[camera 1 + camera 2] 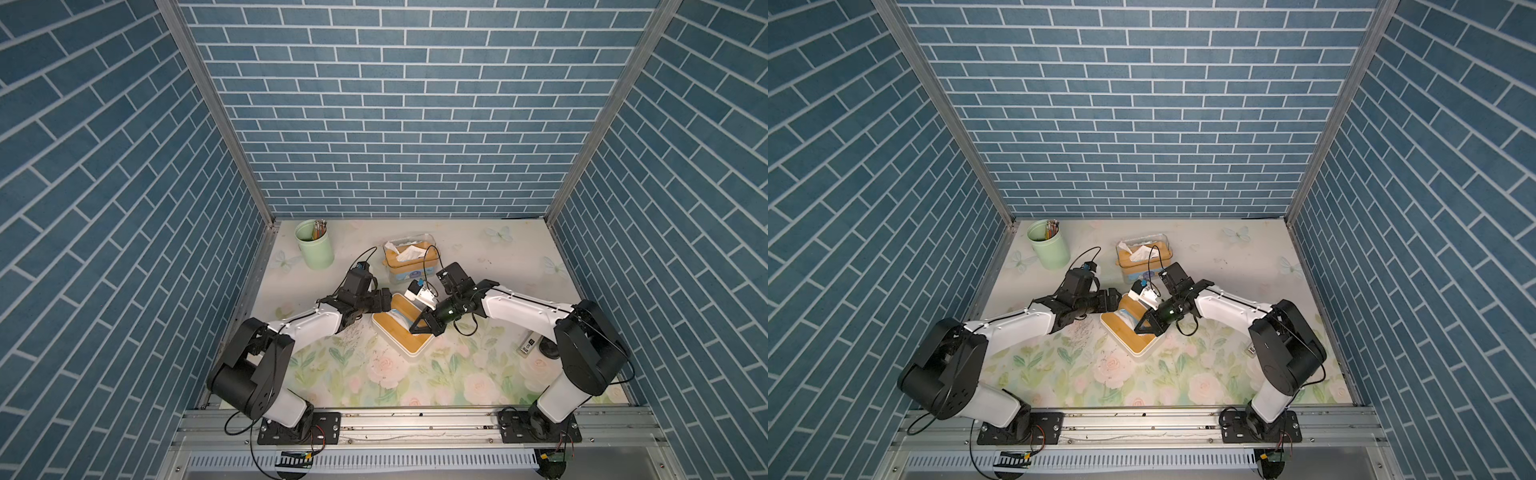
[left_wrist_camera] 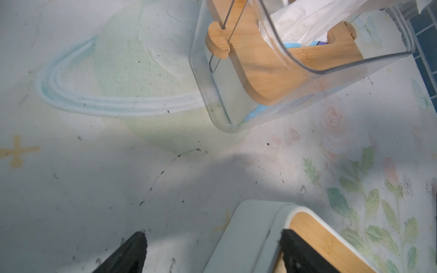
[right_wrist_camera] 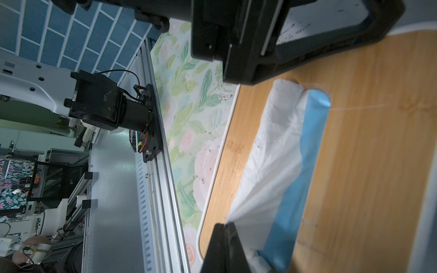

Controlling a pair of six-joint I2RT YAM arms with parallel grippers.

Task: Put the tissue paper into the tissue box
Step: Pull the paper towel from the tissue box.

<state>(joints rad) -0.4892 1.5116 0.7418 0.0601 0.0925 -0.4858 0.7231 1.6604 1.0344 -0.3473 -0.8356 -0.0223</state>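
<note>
Top views evenly lit; wrist views shadowed, softly blurred.

White tissue paper point(image 3: 267, 153) lies between the fingers point(image 3: 227, 250) of the right gripper point(image 1: 414, 329), in the slot of the white bamboo-lidded tissue box point(image 1: 409, 341). That box's corner sits between the fingers point(image 2: 300, 250) of the left gripper point(image 1: 385, 305); a clear plastic box point(image 2: 236, 99) stands beyond.

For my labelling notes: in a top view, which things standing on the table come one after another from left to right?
Green pencil cup → white tissue box → small grey device.
</note>
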